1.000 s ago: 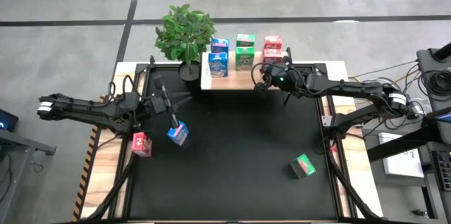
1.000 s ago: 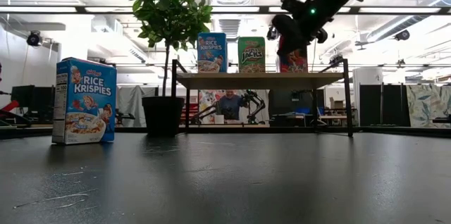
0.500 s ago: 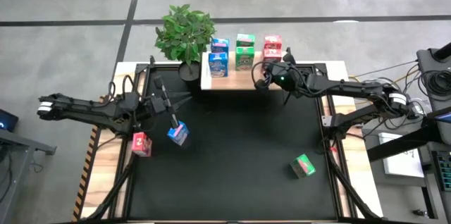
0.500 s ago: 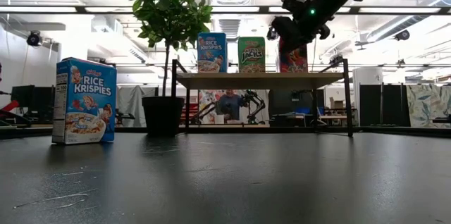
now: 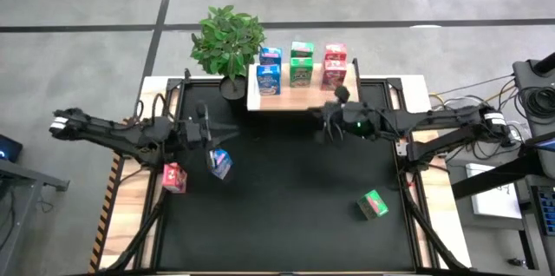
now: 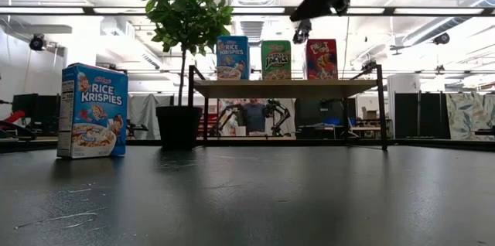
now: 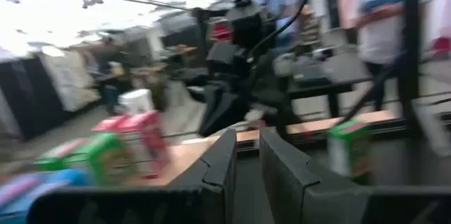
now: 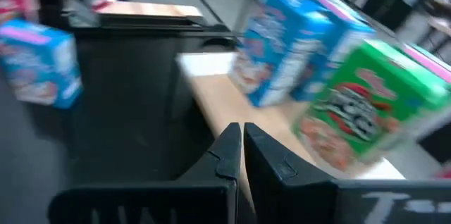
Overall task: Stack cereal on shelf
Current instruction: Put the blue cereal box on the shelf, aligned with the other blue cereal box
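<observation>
- Shelf (image 5: 299,94) sits at the far edge of the table (image 5: 286,224), long side running left to right, with a potted plant (image 5: 227,40) just beside its left end.
- Six cereal boxes are on it, all upright in two rows. Front row is blue (image 5: 268,79), green (image 5: 300,71) and red (image 5: 334,73), labels facing the table. Right behind those are another blue (image 5: 271,54), green (image 5: 302,49) and red (image 5: 336,51).
- Three more are down on the table, so nine total, three per colour.
- The loose blue box (image 5: 220,163) stands upright at the left, long axis vertical, and a red box (image 5: 174,176) is near it.
- The loose green box (image 5: 373,204) is well apart on the right, skewed to the table edges.
- Left gripper (image 5: 205,131) hangs high above the loose blue box, fingers nearly together with nothing between them.
- Right gripper (image 5: 328,125) is above the table just in front of the shelf, pinched closed and empty.
</observation>
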### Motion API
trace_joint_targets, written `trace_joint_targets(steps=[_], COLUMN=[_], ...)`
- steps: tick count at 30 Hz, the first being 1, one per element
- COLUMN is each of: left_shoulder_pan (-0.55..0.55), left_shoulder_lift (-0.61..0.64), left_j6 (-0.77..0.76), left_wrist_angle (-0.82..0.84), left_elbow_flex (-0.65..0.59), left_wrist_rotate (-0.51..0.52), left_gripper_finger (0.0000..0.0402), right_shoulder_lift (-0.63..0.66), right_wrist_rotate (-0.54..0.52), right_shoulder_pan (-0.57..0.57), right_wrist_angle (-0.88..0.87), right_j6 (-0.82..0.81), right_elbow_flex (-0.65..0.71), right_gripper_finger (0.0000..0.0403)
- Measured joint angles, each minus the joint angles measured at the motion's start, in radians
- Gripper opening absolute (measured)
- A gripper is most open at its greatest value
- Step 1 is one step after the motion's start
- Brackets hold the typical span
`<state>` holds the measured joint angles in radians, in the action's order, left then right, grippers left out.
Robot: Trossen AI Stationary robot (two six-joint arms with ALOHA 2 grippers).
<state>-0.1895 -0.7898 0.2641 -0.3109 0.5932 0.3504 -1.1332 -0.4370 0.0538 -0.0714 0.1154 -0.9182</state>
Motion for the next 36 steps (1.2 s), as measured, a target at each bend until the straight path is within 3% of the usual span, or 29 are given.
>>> trace_joint_targets(steps=[4,8,14,17,22,25,31,36], left_shoulder_pan=[-0.121,-0.225,-0.276,-0.287,-0.286,-0.277,-0.268,-0.258], left_shoulder_lift=[-0.056,-0.134,-0.323,-0.418,-0.52,-0.551,-0.561,-0.56], left_j6=[-0.142,-0.498,-1.258,-1.448,-1.541,-1.575,-1.604,-1.618], left_wrist_angle=[0.149,0.535,1.242,1.455,1.532,1.541,1.558,1.561], left_elbow_flex=[0.092,0.266,0.531,0.596,0.604,0.586,0.537,0.504], left_wrist_rotate=[0.087,0.213,0.18,0.108,-0.011,-0.027,0.04,0.115], left_gripper_finger=[0.0043,0.0042,0.0044,0.0054,0.0102,0.0147,0.023,0.0262], right_shoulder_lift=[-0.001,0.0,0.001,0.001,0.001,0.001,0.001,0.001], right_wrist_rotate=[0.0,0.0,0.0,0.0,0.0,0.0,0.001,0.002], right_shoulder_pan=[-0.079,-0.132,-0.168,-0.17,-0.17,-0.172,-0.176,-0.176], right_wrist_angle=[0.005,0.008,0.011,0.011,0.011,0.011,0.01,0.01], right_j6=[0.034,0.058,0.086,0.093,0.095,0.095,0.095,0.093], right_elbow_flex=[0.013,0.025,0.031,0.034,0.04,0.04,0.04,0.04], right_gripper_finger=[0.0009,0.0009,0.0009,0.0009,0.0009,0.0009,0.0009,0.0009])
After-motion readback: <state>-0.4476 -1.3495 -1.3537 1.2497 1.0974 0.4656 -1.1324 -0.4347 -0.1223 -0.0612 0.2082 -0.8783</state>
